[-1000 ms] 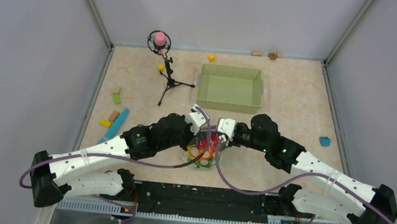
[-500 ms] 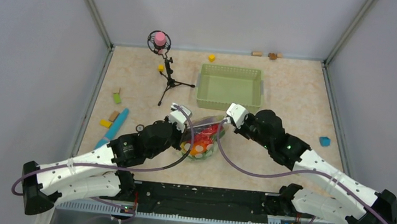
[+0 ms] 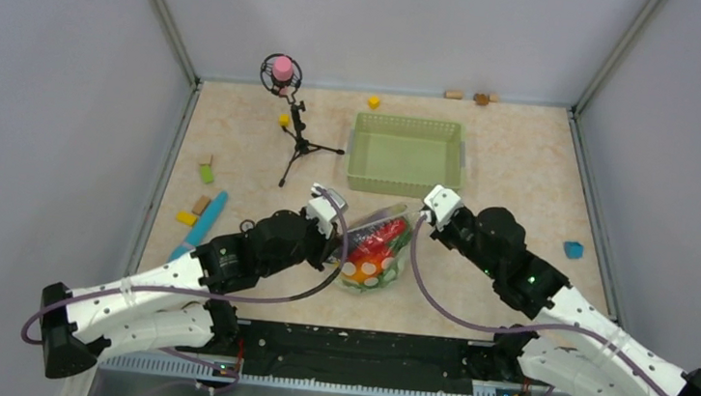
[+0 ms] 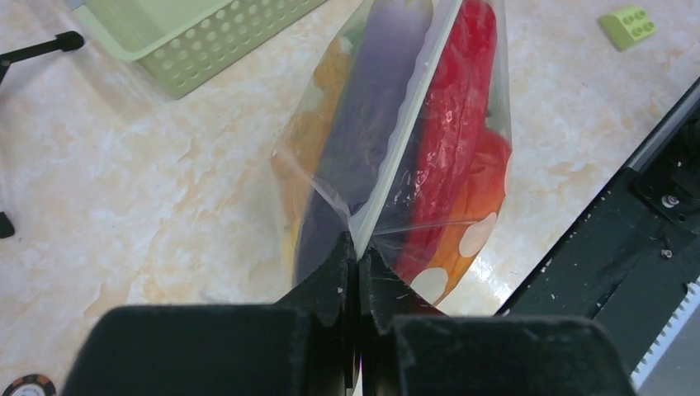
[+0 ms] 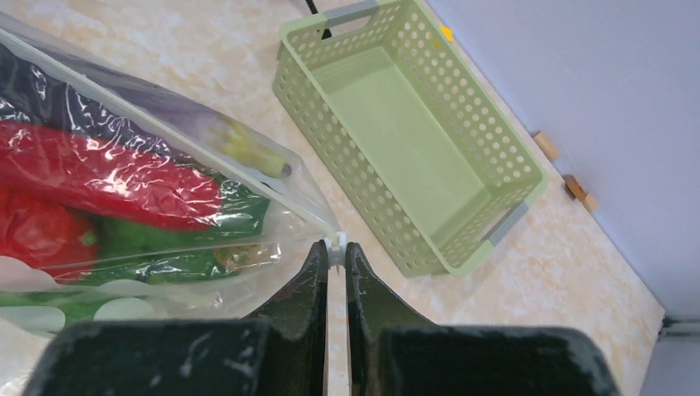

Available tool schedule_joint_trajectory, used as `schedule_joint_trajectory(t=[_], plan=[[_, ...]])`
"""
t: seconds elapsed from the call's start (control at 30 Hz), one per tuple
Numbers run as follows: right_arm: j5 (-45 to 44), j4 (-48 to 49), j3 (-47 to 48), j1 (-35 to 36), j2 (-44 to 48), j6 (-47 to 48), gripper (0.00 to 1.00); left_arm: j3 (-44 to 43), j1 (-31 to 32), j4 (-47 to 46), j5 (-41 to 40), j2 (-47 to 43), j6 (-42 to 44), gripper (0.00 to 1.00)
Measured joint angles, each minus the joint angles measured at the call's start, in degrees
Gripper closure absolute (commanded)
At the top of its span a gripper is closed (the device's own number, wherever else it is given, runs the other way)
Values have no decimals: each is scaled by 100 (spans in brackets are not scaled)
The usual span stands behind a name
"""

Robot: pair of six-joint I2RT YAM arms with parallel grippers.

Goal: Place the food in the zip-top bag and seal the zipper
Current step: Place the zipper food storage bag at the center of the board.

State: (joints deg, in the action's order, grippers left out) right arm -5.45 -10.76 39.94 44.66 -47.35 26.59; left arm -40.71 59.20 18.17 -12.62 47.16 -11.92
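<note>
The clear polka-dot zip-top bag hangs stretched between my two grippers, just in front of the basket. The food is inside it: a red chili, a dark purple eggplant, orange pieces and a green pepper. My left gripper is shut on the left end of the whitish zipper strip. My right gripper is shut on the strip's right end, on a small white slider tab. The strip runs taut between them.
A green mesh basket stands just behind the bag, also seen in the right wrist view. A small tripod with a pink-topped device stands to its left. Small coloured blocks, a blue tool and a blue block lie about.
Both grippers have moved apart and away from the bases, the right one farther right, drawing the bag out lengthwise and pulling the zipper strip taut between them.
</note>
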Motion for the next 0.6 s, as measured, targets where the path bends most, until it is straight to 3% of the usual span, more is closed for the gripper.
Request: schedule_joint_trajectory(t=[0.03,0.1,0.23,0.27,0.3,0.43,0.6], plan=[[-9,70,-120,-15,173,-76,100,-39,-2,0,61,61,4,100],[-33,133,-345,-35,588,-282,100,-142,-2,2,162,212,4,86],[-435,-44,-439,-109,1322,-804,100,-426,-15,37,275,468,-24,35],[-643,-105,-437,-149,1460,-981,100,-457,-24,37,249,476,-7,14],[-859,-173,-437,-177,1587,-1180,100,-481,-24,31,173,476,-50,5],[-1641,-518,-437,-223,1965,-1897,100,-509,-31,35,-527,363,-387,3],[-2905,-1029,-433,-232,2050,-2898,100,-807,-35,393,-1978,22,-1058,3]])
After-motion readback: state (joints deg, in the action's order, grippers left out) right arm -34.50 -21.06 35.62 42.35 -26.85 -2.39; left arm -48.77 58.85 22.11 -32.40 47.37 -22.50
